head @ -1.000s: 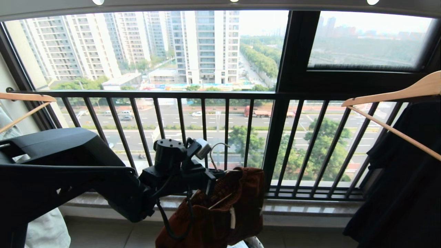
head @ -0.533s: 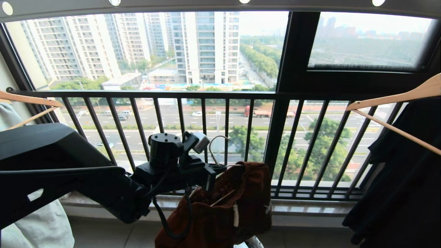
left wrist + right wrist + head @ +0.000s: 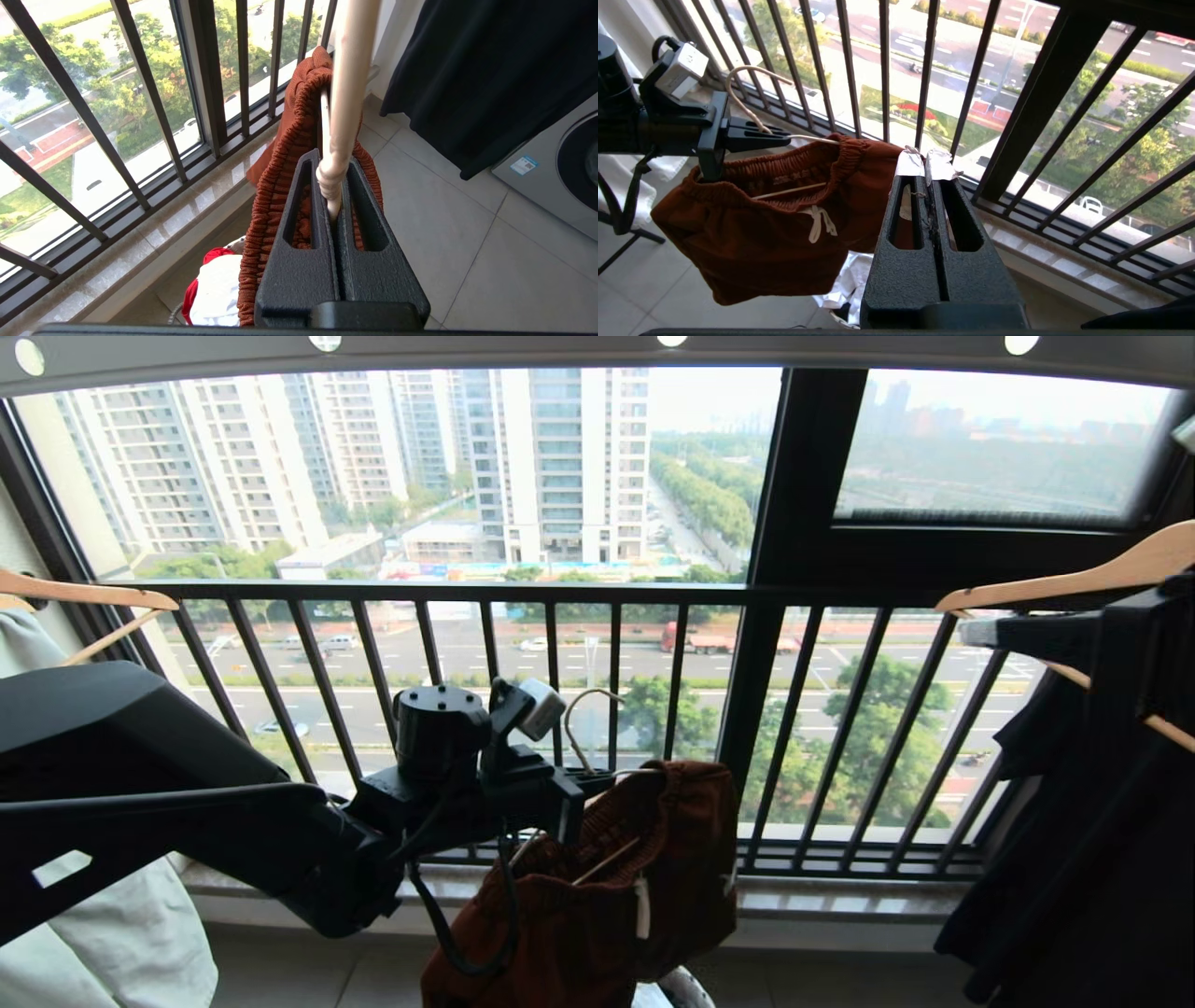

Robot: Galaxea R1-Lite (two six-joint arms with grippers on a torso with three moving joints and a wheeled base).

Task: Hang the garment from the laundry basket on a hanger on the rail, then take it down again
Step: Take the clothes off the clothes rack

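The black left gripper [image 3: 335, 212] clamps the thin cream-white wire hanger [image 3: 754, 109] carrying the rust-brown drawstring shorts [image 3: 780, 219]; the black right gripper [image 3: 925, 165], pressed together, holds nothing.

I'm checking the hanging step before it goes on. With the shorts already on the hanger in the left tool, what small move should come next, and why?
Probably raise the left tool toward the rail. It is shut on the hanger at the base of the hook, the shorts hang from it in front of the balustrade, and the hook is free, well below the rail. The right tool is shut and empty beside the shorts.
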